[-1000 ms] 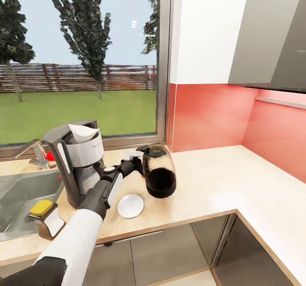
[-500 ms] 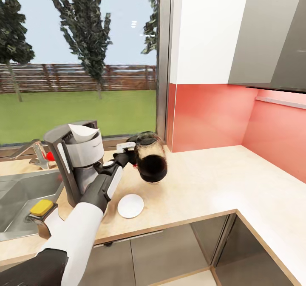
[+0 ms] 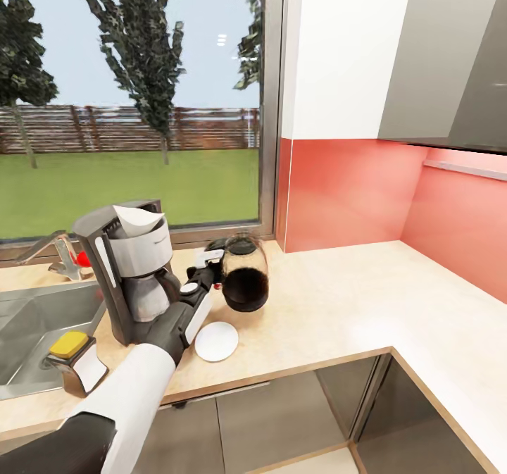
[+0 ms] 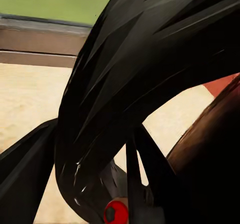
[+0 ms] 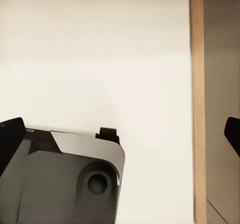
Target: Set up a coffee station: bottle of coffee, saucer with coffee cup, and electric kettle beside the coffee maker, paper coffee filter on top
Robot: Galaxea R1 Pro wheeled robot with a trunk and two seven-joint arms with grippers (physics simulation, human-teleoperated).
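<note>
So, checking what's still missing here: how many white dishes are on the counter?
1: the saucer lies flat near the front edge, right of the coffee maker. A cup may be hidden.

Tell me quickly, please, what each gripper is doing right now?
Left gripper: closed on the electric kettle by its handle, kettle tilted above the countertop.
Right gripper: fingers apart, holding nothing.

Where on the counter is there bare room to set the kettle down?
Bare kitchen countertop lies right of the electric kettle, toward the red backsplash. It is crowded between the coffee maker and the saucer, where the left gripper holds the kettle.
</note>
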